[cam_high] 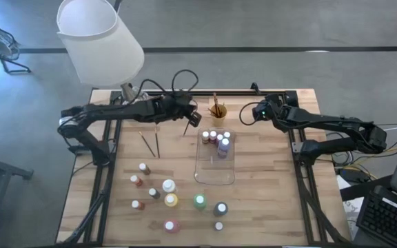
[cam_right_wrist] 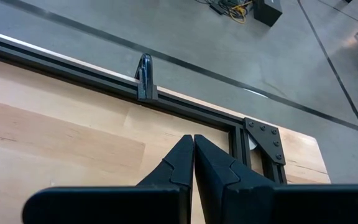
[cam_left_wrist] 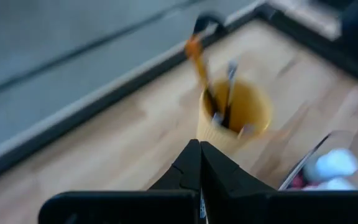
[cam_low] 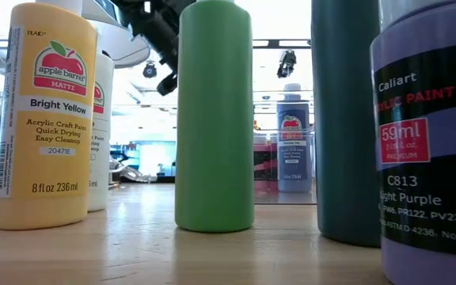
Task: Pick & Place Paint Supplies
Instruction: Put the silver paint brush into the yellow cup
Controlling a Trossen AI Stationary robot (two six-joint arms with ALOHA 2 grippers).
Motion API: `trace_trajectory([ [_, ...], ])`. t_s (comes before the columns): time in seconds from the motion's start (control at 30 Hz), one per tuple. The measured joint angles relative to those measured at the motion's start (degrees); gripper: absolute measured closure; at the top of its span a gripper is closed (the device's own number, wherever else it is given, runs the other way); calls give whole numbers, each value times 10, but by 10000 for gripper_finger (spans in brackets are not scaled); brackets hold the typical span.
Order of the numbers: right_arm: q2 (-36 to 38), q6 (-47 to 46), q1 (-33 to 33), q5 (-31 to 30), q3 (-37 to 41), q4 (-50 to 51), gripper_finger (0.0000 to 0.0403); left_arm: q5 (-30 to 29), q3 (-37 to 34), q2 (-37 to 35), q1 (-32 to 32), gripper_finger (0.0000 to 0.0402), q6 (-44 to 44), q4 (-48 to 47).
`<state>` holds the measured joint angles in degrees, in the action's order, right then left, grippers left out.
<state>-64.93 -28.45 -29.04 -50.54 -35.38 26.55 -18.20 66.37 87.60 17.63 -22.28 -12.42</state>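
From above: left claw (cam_high: pixel 193 118) at bench (cam_high: pixel 267 200) back centre, fingers together on a thin brush, just at 9 o'clock of the cup (cam_high: pixel 218 110) with brushes (cam_high: pixel 216 103) standing inside. Right claw (cam_high: pixel 248 114) at 3 o'clock of the cup, fingers together, empty. Tray (cam_high: pixel 216 173) at centre, holding four or five bottles (cam_high: pixel 216 138) in its far end. Two loose brushes (cam_high: pixel 150 143) lying at 9 o'clock of the tray. About ten more bottles (cam_high: pixel 170 200) scattered across the near half.

Low: yellow bottle (cam_low: pixel 43 115), green bottle (cam_low: pixel 214 115), dark bottle (cam_low: pixel 345 119) and purple bottle (cam_low: pixel 430 138) standing upright up close.

Left wrist: fingers (cam_left_wrist: pixel 188 171) pressed shut, aimed at the cup (cam_left_wrist: pixel 232 118).

Right wrist: fingers (cam_right_wrist: pixel 179 163) closed over bare bench.
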Motion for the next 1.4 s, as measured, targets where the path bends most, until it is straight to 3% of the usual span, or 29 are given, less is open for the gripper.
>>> trace_trajectory([
  [0.37,0,0,0,0,0,-4,394,2,0,-20,0,401,166,213],
  [0.63,0,1,0,0,0,-21,394,67,0,-18,0,401,237,373],
  [0.87,0,1,0,0,0,-21,394,157,-1,42,2,401,257,507],
  [1.4,0,25,0,0,0,-19,394,158,-2,167,12,401,282,630],
])
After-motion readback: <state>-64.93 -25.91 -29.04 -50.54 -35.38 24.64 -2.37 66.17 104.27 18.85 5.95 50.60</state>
